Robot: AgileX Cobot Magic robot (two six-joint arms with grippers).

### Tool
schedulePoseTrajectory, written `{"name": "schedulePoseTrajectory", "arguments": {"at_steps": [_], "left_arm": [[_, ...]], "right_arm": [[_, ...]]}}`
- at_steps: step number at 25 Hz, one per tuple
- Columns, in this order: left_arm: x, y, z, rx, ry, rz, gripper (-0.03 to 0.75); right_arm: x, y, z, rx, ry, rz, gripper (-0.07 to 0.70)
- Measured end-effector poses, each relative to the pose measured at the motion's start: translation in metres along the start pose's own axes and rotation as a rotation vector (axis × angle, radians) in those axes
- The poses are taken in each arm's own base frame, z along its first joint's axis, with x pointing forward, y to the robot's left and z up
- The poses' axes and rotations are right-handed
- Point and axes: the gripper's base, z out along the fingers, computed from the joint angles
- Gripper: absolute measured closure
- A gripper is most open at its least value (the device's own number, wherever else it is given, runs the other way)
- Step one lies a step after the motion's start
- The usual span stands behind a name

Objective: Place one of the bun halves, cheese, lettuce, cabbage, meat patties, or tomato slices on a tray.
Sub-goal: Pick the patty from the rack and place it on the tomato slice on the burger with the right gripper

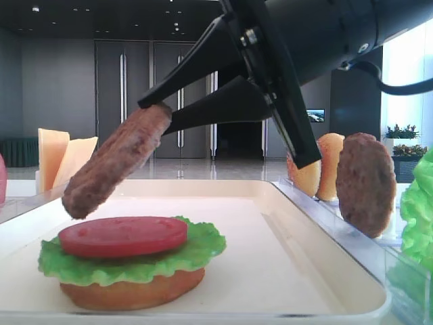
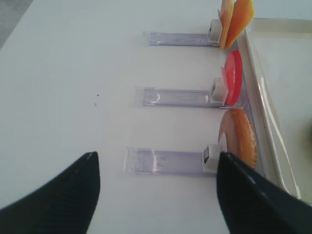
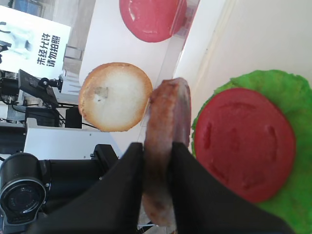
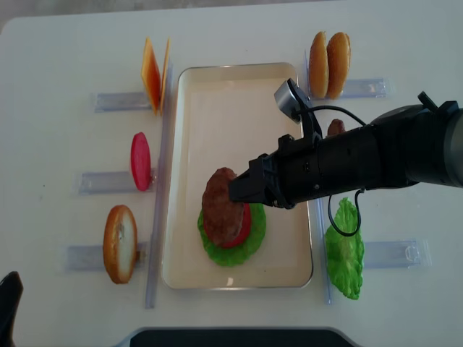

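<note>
While the right gripper (image 4: pixel 242 189) reaches in from the right side of the tray (image 4: pixel 217 94), its black fingers (image 3: pixel 122 190) are clamped on one edge of a brown meat patty (image 1: pixel 115 159), which hangs tilted in the air with its lower edge just above the stack and not touching it. That stack sits in the near half of the tray: a bun half (image 1: pixel 132 290) at the bottom, frilly green lettuce (image 1: pixel 132 261) spreading past the bun's edge, and a red tomato slice (image 1: pixel 123 235) on top. From above, the patty overlaps the tomato slice's left part. The far half of the tray is bare, and a strip of bare floor runs between the stack and the right rim.

Outside the left rim, clear racks hold cheese slices (image 4: pixel 154 72), a second tomato slice (image 4: pixel 140 160) and another bun half (image 4: pixel 120 243), all upright and close to the rim. Outside the right rim stand two more bun halves (image 4: pixel 329 63), another patty (image 1: pixel 365 183) and a second lettuce leaf (image 4: pixel 344 256).

The left gripper (image 2: pixel 156 192) hovers over bare white table left of the racks, fingers spread wide with nothing between them
</note>
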Motion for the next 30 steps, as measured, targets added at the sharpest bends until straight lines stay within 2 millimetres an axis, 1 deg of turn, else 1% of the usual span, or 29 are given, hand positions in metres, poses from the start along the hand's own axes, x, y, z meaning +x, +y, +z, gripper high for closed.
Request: {"name": "schedulePoseTrajectory", "arguments": {"at_steps": [10, 24, 26, 30], "left_arm": [[0.000, 0.000, 0.000, 0.000, 0.000, 0.000, 0.142], [0.000, 0.000, 0.000, 0.000, 0.000, 0.000, 0.142], [0.000, 0.000, 0.000, 0.000, 0.000, 0.000, 0.142], [0.000, 0.000, 0.000, 0.000, 0.000, 0.000, 0.142]], "right_arm": [[-0.007, 0.002, -0.001, 0.002, -0.001, -0.026, 0.475], [-0.006, 0.002, -0.001, 0.005, 0.013, -0.025, 0.475], [-0.006, -0.001, 0.001, -0.002, 0.024, -0.013, 0.475], [-0.004, -0.014, 0.008, -0.042, 0.054, 0.049, 0.475]]}}
